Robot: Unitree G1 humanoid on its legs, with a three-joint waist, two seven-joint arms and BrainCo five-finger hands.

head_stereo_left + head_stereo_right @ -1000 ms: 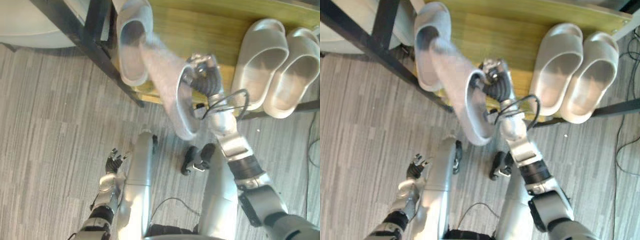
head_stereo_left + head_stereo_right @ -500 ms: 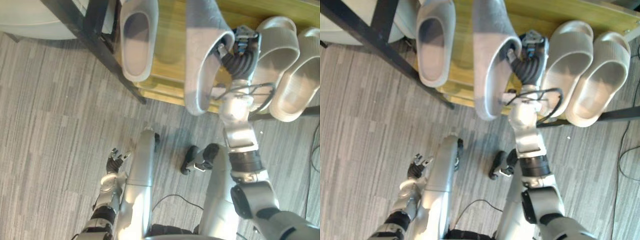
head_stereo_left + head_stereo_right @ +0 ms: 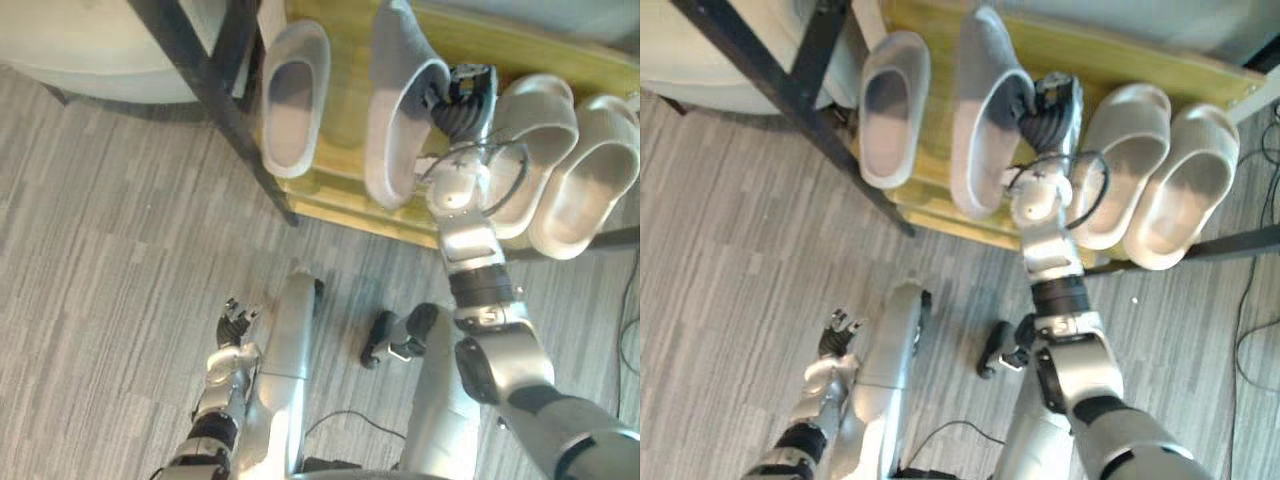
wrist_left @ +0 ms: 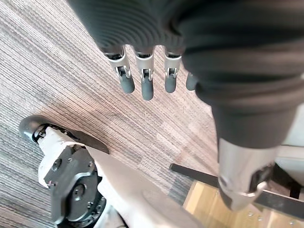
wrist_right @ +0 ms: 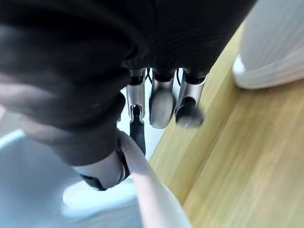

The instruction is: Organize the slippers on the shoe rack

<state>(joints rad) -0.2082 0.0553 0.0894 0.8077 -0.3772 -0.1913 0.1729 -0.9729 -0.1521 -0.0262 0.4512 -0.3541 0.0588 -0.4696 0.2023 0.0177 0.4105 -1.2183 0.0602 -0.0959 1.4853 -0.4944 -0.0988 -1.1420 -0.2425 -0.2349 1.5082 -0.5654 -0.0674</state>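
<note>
A grey slipper [image 3: 295, 100] lies on the wooden shelf [image 3: 348, 80] of the shoe rack, toe pointing away from me. Beside it, a second grey slipper [image 3: 398, 110] is held above the same shelf, its heel just inside the front edge. My right hand [image 3: 463, 95] is shut on this slipper's rim at its right side. In the right wrist view the thumb [image 5: 137, 128] and curled fingers [image 5: 161, 102] pinch the pale rim [image 5: 154, 190]. My left hand [image 3: 235, 325] hangs low over the floor, fingers [image 4: 145, 80] relaxed and holding nothing.
A pair of pale slippers [image 3: 535, 150] [image 3: 590, 180] sits on the shelf just right of my right hand. The rack's black frame bar [image 3: 215, 95] slants down the left side. A large white rounded object [image 3: 80, 50] stands behind it. Grey plank floor [image 3: 110, 250] spreads below.
My right hand has lifted the second grey slipper from over the floor and brought it above the shelf beside the first. The camera has shifted too. The left hand has stayed put.
</note>
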